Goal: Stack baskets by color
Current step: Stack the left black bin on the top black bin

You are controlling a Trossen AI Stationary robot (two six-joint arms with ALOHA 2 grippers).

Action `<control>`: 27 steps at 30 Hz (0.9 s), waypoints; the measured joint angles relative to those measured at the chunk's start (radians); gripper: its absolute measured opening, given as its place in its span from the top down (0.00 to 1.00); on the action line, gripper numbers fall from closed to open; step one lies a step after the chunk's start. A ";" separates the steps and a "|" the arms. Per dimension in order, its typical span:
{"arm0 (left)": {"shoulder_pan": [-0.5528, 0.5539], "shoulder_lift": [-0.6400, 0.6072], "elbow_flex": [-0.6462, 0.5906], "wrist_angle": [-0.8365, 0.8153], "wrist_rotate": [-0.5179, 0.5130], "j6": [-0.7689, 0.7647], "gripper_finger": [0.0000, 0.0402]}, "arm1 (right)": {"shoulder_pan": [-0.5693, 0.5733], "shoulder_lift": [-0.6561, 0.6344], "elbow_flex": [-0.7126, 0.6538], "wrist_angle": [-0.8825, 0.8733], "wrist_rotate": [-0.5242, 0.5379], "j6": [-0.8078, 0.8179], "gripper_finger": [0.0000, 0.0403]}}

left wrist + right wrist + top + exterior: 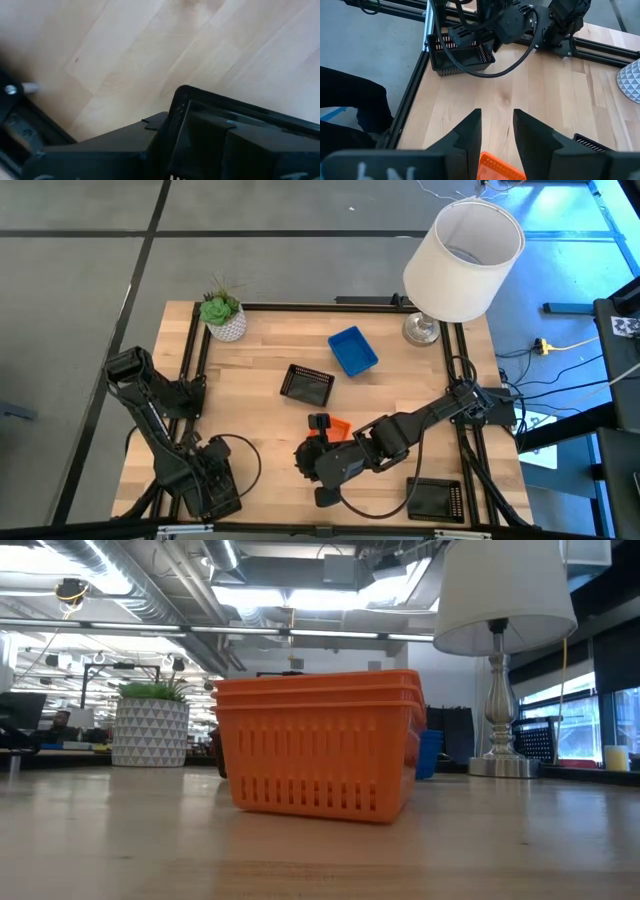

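Orange: three orange baskets (318,740) are seen nested in one stack at the tabletop's (250,480) front centre (rims counted in the low view).
Blue: a blue basket (352,350) lies near the lamp (462,260); its count cannot be told.
Black: black baskets (307,384) are scattered, so stacking is judged unfinished.
Right end effector (497,131): fingers apart, nothing held, poised over the orange stack.
Left end effector (215,490): moving at the front left corner beside a black basket; its grip cannot be told.

No text, label, brand or number can be read anywhere. A pale marking on the right end effector (497,145) body is cut off by the picture's edge and cannot be read whole.
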 joint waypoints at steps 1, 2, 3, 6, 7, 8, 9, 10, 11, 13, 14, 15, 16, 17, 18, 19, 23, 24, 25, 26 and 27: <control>0.002 0.000 -0.015 0.021 0.002 0.005 0.83 | 0.000 0.000 0.000 -0.002 0.000 0.000 0.72; 0.005 0.000 -0.031 0.039 0.004 0.009 0.83 | 0.000 0.000 0.000 -0.002 0.000 0.000 0.72; 0.006 0.000 -0.046 0.053 0.005 0.010 0.83 | 0.000 0.000 0.000 -0.002 0.000 0.000 0.72; 0.007 0.000 -0.079 0.077 0.006 0.009 0.83 | 0.000 0.000 0.000 -0.002 0.000 0.000 0.72; 0.007 0.000 -0.088 0.085 0.011 0.009 0.83 | 0.000 0.000 0.000 -0.002 0.000 0.000 0.72; 0.007 0.000 -0.097 0.095 0.018 0.010 0.83 | 0.000 0.000 0.000 -0.002 0.000 0.000 0.72; 0.007 0.000 -0.106 0.106 0.024 0.010 0.83 | 0.000 0.000 0.000 -0.003 0.000 0.000 0.72; 0.007 0.000 -0.114 0.115 0.026 0.011 0.83 | 0.000 0.000 0.000 -0.004 0.000 0.000 0.72; 0.007 0.000 -0.121 0.126 0.026 0.013 0.83 | 0.000 0.000 0.000 -0.007 0.000 0.000 0.72; 0.007 0.000 -0.141 0.150 0.026 0.012 0.83 | 0.000 0.000 0.000 -0.010 0.000 0.000 0.72; 0.007 0.000 -0.149 0.159 0.026 0.012 0.83 | 0.000 0.001 0.000 -0.010 0.000 0.000 0.72; 0.007 0.000 -0.157 0.171 0.030 0.012 0.84 | 0.000 0.001 0.000 -0.010 0.000 -0.001 0.72; 0.007 0.000 -0.161 0.176 0.036 0.012 0.85 | 0.000 0.001 0.000 -0.010 0.000 -0.003 0.72; 0.008 0.000 -0.161 0.177 0.038 0.012 0.86 | 0.000 0.001 0.000 -0.010 0.000 -0.005 0.72; 0.010 0.000 -0.161 0.177 0.034 0.015 0.88 | 0.000 0.001 0.000 -0.010 0.000 -0.010 0.72; 0.014 0.000 -0.161 0.177 0.023 0.028 0.90 | 0.000 0.001 0.000 -0.010 0.000 -0.020 0.72; 0.041 -0.007 -0.159 0.186 -0.044 0.050 0.98 | 0.003 0.001 0.000 -0.022 0.000 -0.017 0.72; 0.046 -0.009 -0.159 0.179 -0.053 0.054 0.98 | 0.005 0.001 0.000 -0.032 0.001 -0.016 0.72; 0.052 -0.009 -0.157 0.174 -0.059 0.060 0.98 | 0.007 0.001 0.000 -0.042 0.001 -0.016 0.72; 0.060 -0.009 -0.150 0.161 -0.061 0.064 0.99 | 0.008 0.001 0.000 -0.058 0.006 -0.020 0.72; 0.067 -0.009 -0.141 0.146 -0.067 0.073 0.99 | 0.009 0.001 0.000 -0.078 0.012 -0.023 0.72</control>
